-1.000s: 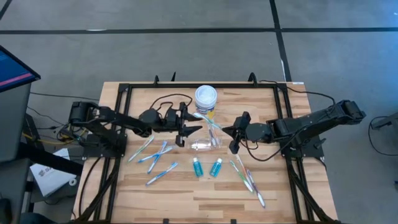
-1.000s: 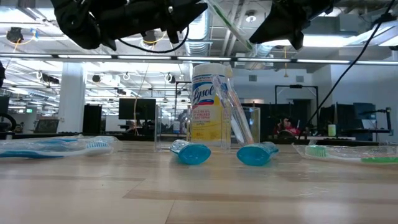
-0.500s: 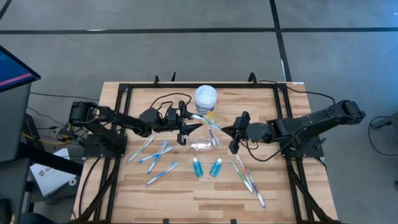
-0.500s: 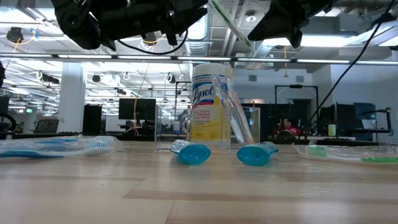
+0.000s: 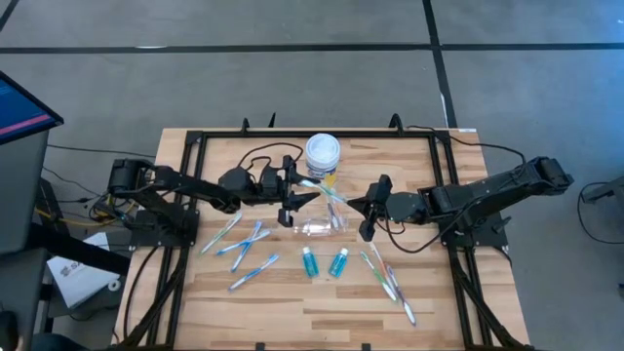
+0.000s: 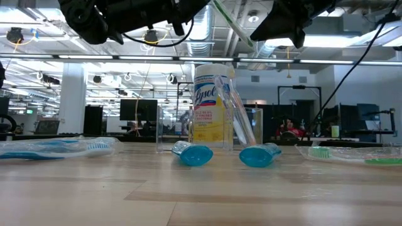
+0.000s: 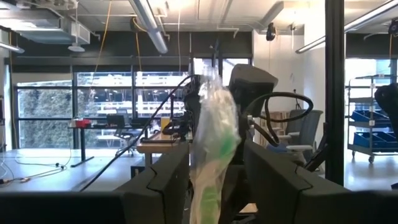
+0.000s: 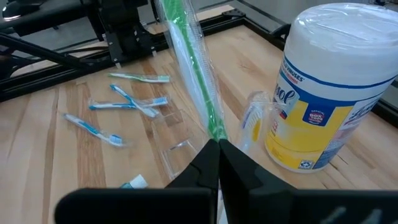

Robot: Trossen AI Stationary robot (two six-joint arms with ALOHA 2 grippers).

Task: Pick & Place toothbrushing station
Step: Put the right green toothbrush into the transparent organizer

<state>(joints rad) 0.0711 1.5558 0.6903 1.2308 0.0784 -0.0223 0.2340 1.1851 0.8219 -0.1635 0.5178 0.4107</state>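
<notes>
Two grippers meet over the middle of my table, and both are at the same wrapped green toothbrush, held up in the air. My right gripper has its fingers pressed together on one end; my left gripper is closing around the other end, with crinkled wrapper showing between its fingers. From above, this toothbrush slants over the clear plastic cup, which stands upright just in front of the yellow jar. I judge this to be a hand-over or steadying step, before the brush goes into the cup. Once both hold it, one gripper must let go so the other can carry the brush. Two teal tubes lie near the front of the cup. Blue toothbrushes are scattered on the left side, and more green and pink ones on the right. The jar stands close behind and could be bumped. Cables run along the black frame.
</notes>
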